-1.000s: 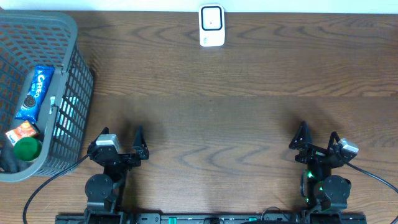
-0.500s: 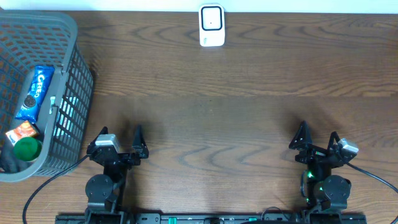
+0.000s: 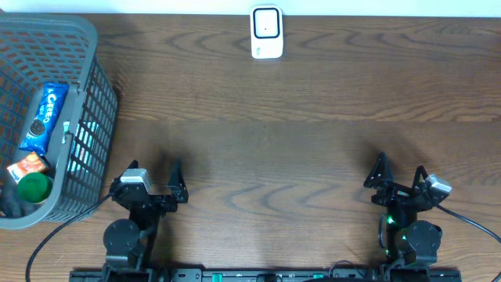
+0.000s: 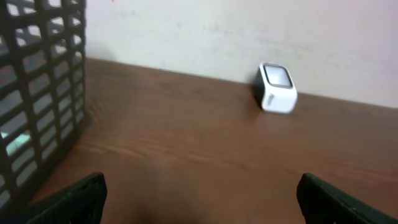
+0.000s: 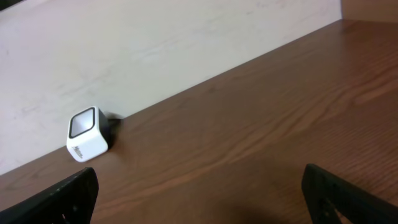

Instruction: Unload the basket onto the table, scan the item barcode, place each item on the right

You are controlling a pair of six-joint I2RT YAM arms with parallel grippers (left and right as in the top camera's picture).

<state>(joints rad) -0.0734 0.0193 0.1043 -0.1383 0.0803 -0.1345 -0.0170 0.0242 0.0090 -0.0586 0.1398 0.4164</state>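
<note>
Left end effector (image 3: 150, 168) and right end effector (image 3: 401, 166) gape; Oreo pack (image 3: 45, 116) runs near-to-far.

A dark brown wood-grain tabletop (image 3: 313, 141) fills the overhead view, its grain running in long wavy bands. A plain off-white wall (image 4: 205, 31), faintly scuffed, meets the tabletop's far edge. The light is soft and even, leaving a dull sheen on the wood.

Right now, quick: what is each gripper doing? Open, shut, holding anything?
Left gripper: open, holding nothing.
Right gripper: open, holding nothing.
</note>
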